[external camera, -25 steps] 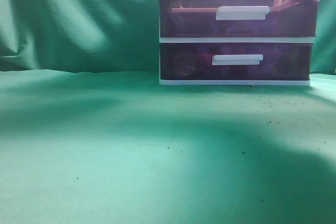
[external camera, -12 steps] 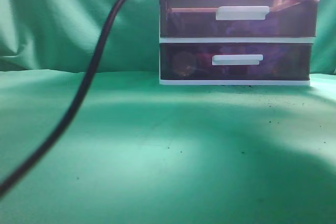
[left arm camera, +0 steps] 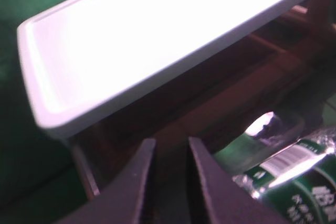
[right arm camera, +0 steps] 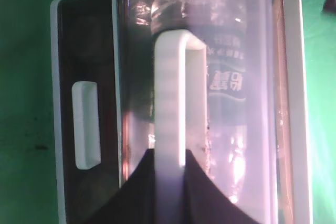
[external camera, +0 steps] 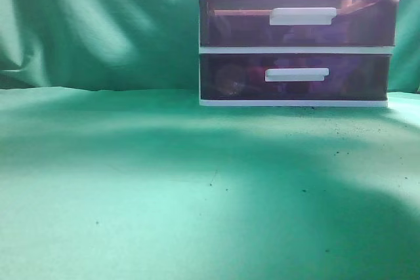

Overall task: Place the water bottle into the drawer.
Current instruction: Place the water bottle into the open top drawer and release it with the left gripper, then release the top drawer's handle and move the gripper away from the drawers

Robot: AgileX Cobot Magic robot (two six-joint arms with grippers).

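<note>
**Bottle lies in pulled-out top drawer**

Green cloth covers the table [external camera: 131, 181] and hangs behind the white-framed unit [external camera: 298, 49]. Right gripper [right arm camera: 169, 182]: its dark fingers [right arm camera: 142, 187] sit closed on the drawer's white bar handle [right arm camera: 170, 98]. Left gripper [left arm camera: 167, 182]: fingers [left arm camera: 134, 187] stand a narrow gap apart, holding nothing. Inside the drawer [right arm camera: 283, 103], pulled out from the unit, the water bottle [right arm camera: 226, 98] lies on its side, its green label visible through the translucent front.
</note>
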